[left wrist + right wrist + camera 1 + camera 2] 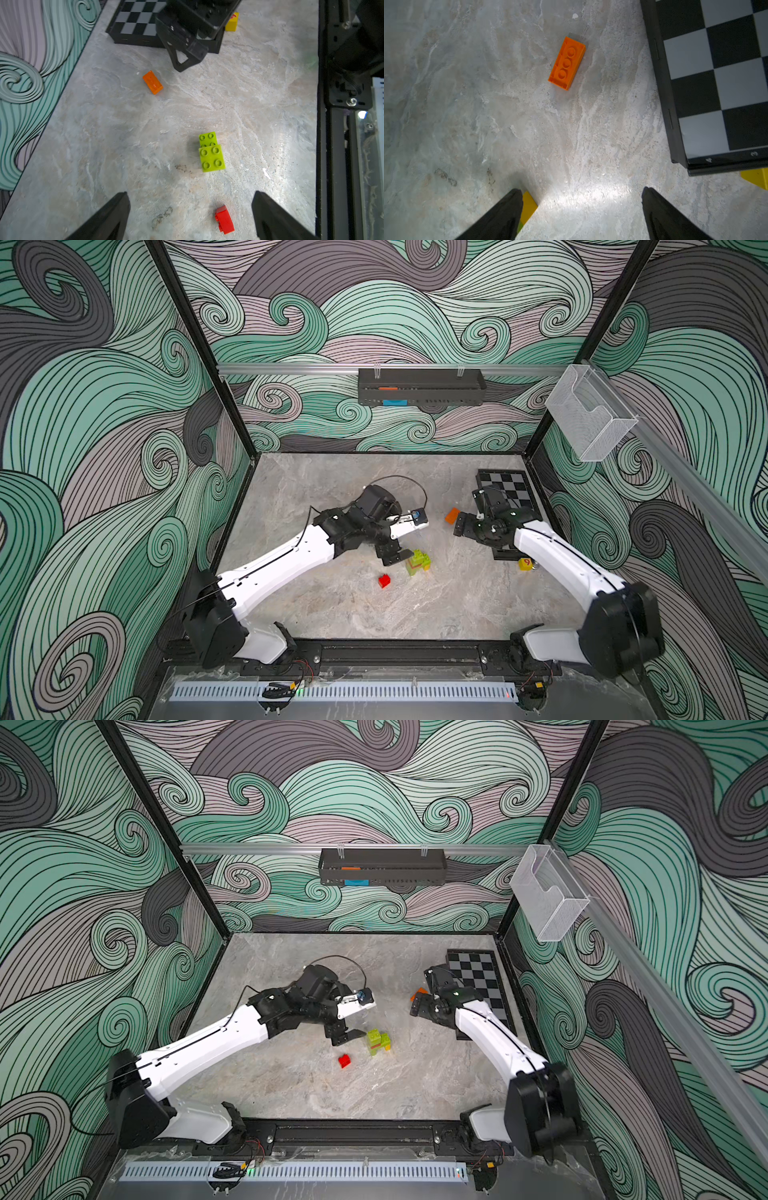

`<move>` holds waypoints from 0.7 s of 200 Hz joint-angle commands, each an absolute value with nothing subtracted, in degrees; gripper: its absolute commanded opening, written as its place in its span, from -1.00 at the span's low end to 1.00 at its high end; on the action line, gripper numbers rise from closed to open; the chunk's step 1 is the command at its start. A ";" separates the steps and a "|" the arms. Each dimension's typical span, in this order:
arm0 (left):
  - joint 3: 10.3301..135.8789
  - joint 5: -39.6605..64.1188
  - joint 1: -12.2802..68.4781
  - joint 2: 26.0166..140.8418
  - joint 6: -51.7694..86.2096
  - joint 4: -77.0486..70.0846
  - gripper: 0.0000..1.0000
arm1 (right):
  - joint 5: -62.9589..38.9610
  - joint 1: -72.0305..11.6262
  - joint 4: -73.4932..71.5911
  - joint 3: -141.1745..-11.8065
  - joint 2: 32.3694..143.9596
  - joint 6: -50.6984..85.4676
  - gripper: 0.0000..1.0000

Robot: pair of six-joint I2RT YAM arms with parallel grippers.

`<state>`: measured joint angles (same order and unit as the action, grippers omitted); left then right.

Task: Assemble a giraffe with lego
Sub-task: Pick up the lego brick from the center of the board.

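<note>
Left pincer [190, 193]: I see the fingers spread wide with nothing pinched. It hangs above the table [332, 614], just beside the giraffe.
Giraffe [417, 562]: part-built and upright near the middle of the table. It has lime green bricks on top, a red layer lower down and a yellow piece at one side. From the left wrist I make out two lime tops, one a step higher than the other.
Red brick [224, 221]: loose on the table near the giraffe, on the side toward the arm bases. In the left wrist view it shows between the two fingers and touches neither.
Right pincer [581, 190]: spread wide too, and empty, held over bare table.
Orange brick [566, 63]: the long one, lying alone ahead of the right pincer with its hollow underside toward that wrist camera. It sits between the giraffe and the chequered board [513, 489], apart from both.
Yellow block [525, 563]: has a red mark on top and sits beside the board's near corner.
</note>
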<state>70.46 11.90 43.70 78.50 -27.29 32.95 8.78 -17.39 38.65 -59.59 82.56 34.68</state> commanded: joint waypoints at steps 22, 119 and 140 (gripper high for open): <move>66.82 22.73 30.14 72.01 -18.38 34.30 0.97 | 10.19 -17.21 34.89 -70.74 99.71 36.47 0.85; 59.78 32.07 17.96 65.39 -13.47 31.23 0.97 | 13.15 -15.82 35.86 -83.57 119.37 37.88 0.67; 59.59 32.68 17.36 65.13 -13.45 31.20 0.97 | 12.95 -15.73 35.85 -83.66 120.44 37.58 0.48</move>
<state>59.51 29.63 18.20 66.26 -14.74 32.36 13.08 -15.99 35.27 -83.15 118.91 37.28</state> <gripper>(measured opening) 0.986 0.778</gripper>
